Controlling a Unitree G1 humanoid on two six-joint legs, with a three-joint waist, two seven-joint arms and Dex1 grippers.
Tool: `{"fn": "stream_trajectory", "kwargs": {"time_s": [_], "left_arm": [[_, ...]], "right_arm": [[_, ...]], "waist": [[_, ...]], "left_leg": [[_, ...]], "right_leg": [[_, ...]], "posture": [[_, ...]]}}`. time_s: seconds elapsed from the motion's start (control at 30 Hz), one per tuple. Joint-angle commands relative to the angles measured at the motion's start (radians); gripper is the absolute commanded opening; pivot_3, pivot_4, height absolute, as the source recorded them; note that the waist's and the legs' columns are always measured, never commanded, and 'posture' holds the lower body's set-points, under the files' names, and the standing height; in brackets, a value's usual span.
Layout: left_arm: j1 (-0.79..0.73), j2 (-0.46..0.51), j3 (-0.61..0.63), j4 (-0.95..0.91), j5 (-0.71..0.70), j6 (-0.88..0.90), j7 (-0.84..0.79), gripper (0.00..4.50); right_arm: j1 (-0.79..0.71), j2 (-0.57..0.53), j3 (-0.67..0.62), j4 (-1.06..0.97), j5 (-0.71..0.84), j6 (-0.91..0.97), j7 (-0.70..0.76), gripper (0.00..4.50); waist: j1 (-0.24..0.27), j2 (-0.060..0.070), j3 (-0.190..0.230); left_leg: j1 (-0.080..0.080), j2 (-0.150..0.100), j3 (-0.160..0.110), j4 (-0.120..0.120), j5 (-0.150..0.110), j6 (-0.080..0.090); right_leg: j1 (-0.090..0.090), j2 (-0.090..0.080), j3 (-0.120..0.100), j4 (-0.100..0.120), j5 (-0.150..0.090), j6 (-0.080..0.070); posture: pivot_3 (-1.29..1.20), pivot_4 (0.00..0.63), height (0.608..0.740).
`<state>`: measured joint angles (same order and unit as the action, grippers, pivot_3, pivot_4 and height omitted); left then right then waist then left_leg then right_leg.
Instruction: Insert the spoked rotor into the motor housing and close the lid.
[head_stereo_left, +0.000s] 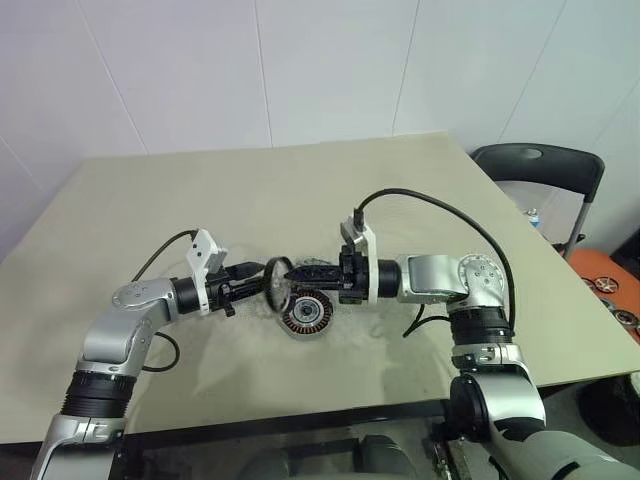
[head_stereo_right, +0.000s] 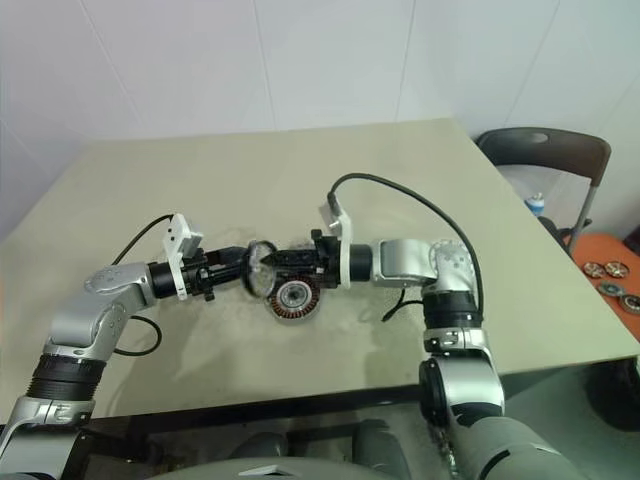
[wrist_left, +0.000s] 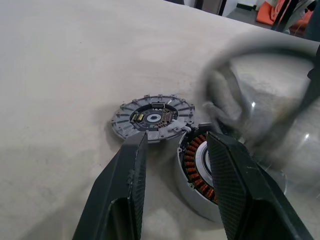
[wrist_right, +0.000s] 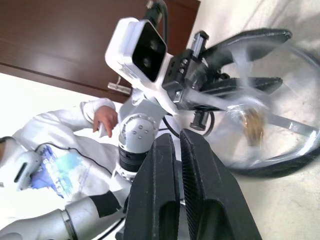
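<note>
My left jaws (head_stereo_right: 243, 268) reach in from the left toward the spoked rotor (head_stereo_right: 262, 268), a thin dark ring that I can see through. The ring stands on its edge in the air, just above the table (head_stereo_right: 300, 180). The ring is outside their fingers, and these jaws are partly open and empty. My right jaws (head_stereo_right: 272, 262) come in from the right, level with the table, and their tips are right at the ring. Their two black fingers (wrist_right: 165, 200) are almost pressed together, with only a thin slit between them. I cannot tell if they touch the ring. The motor housing (head_stereo_right: 293, 297) lies flat on the table just below both jaws, with its copper rings facing up. The lid (wrist_left: 152, 117), a small grey disc with slots around it, lies flat on the table right beside the housing, and their edges touch. A chair (head_stereo_right: 545, 160) stands past the far right corner of the table. A person in white (wrist_right: 65, 150) is behind my left arm.
</note>
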<state>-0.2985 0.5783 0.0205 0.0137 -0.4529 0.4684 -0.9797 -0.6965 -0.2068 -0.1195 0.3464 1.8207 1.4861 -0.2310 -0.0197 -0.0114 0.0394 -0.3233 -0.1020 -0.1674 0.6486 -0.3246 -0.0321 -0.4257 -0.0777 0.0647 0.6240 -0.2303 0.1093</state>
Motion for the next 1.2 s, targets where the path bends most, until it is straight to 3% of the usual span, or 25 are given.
{"fn": "stream_trajectory", "kwargs": {"time_s": [0.03, 0.27, 0.63, 0.77, 0.9, 1.1, 1.2], "left_arm": [[-0.014, 0.014, 0.019, -0.016, -0.002, -0.014, -0.006, 1.99], [-0.014, 0.018, 0.019, -0.011, 0.004, -0.018, -0.005, 1.99], [-0.02, 0.015, 0.018, 0.001, 0.013, -0.032, -0.002, 1.99], [-0.029, 0.021, 0.02, 0.011, 0.016, -0.038, -0.005, 1.99], [-0.026, 0.038, 0.008, 0.011, 0.025, -0.037, -0.024, 1.99], [0.016, 0.162, -0.09, 0.029, 0.174, -0.27, -0.175, 1.99], [-0.031, 0.224, -0.146, 0.112, 0.322, -0.546, -0.216, 1.99]], "right_arm": [[0.009, -0.018, 0.04, -0.025, 0.052, -0.045, -0.017, 0.31], [0.02, -0.039, 0.086, -0.043, 0.027, -0.11, -0.044, 0.31], [-0.013, -0.052, 0.039, -0.019, -0.197, -0.191, 0.059, 0.31], [-0.021, -0.074, 0.02, -0.066, -0.309, -0.228, 0.165, 0.31], [-0.005, -0.171, 0.101, -0.29, -0.435, -0.208, 0.426, 0.31], [0.011, -0.193, 0.147, -0.34, -0.553, -0.22, 0.575, 0.31], [0.011, -0.162, 0.142, -0.301, -0.61, -0.234, 0.579, 0.31]], "waist": [[0.001, 0.0, 0.0], [0.001, 0.0, 0.0], [0.002, 0.0, 0.0], [0.003, 0.0, 0.0], [0.004, 0.0, 0.0], [0.003, 0.0, 0.0], [0.011, 0.0, 0.0]], "left_leg": [[0.0, 0.0, 0.0, 0.0, 0.0, 0.0], [0.0, 0.0, 0.0, 0.0, 0.0, 0.0], [0.0, 0.0, 0.0, 0.0, 0.0, 0.0], [0.0, 0.0, 0.0, 0.0, 0.0, 0.0], [-0.001, 0.0, 0.0, 0.0, 0.0, 0.0], [0.0, 0.002, 0.003, -0.001, -0.001, 0.002], [-0.001, 0.002, 0.003, 0.0, -0.001, 0.001]], "right_leg": [[0.0, 0.0, 0.0, 0.0, 0.0, 0.0], [0.0, 0.0, 0.0, 0.0, 0.0, 0.0], [0.0, 0.0, 0.0, -0.001, 0.0, 0.0], [0.0, 0.0, 0.0, -0.001, 0.0, 0.0], [-0.001, 0.0, 0.0, -0.001, 0.0, 0.0], [0.0, 0.0, 0.0, -0.004, 0.0, 0.0], [0.0, 0.0, 0.0, -0.004, 0.0, 0.0]], "posture": [[0.0, 0.0, 0.74], [0.0, 0.0, 0.74], [0.0, 0.0, 0.74], [0.0, 0.0, 0.74], [0.0, 0.0, 0.74], [0.0, 0.0, 0.74], [0.0, 0.0, 0.74]]}}
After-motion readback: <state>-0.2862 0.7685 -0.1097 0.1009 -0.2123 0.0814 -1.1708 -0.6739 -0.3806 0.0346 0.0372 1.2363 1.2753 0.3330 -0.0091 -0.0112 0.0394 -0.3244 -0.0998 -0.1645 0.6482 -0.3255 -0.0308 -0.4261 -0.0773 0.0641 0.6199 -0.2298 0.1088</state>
